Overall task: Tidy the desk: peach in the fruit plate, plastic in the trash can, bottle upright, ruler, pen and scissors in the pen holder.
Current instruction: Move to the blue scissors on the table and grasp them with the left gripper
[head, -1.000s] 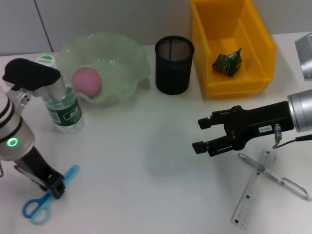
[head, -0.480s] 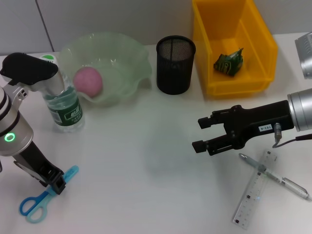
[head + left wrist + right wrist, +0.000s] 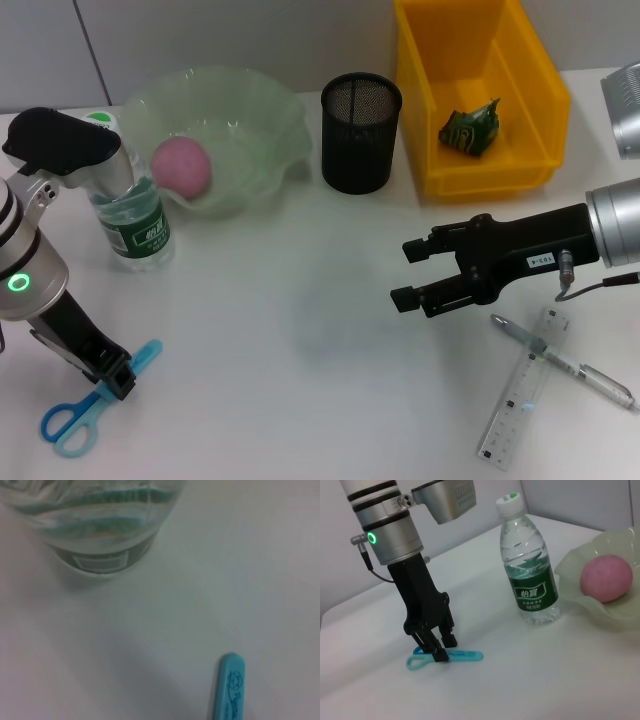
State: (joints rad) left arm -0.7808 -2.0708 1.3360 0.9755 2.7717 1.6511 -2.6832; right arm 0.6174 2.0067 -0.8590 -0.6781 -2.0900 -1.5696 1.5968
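My left gripper (image 3: 117, 380) is down at the front left, part open around the blue scissors (image 3: 62, 425) near their pivot; the right wrist view shows that left gripper (image 3: 440, 652) on the scissors (image 3: 465, 655) too. The scissors' blade tip (image 3: 229, 690) shows in the left wrist view. The bottle (image 3: 135, 225) stands upright behind it. The peach (image 3: 180, 167) lies in the green fruit plate (image 3: 260, 120). The green plastic (image 3: 467, 128) is in the yellow trash can (image 3: 480, 175). My right gripper (image 3: 404, 272) hovers open, left of the pen (image 3: 560, 362) and ruler (image 3: 520, 395). The black pen holder (image 3: 360, 130) stands at the back.
The pen lies across the ruler at the front right. The bottle (image 3: 530, 575) stands close to the plate's rim (image 3: 575, 565). Bare white table (image 3: 290, 340) lies between the two arms.
The left arm has shifted slightly and the scissors' handles have turned a little to the left. The right gripper has stayed in place.
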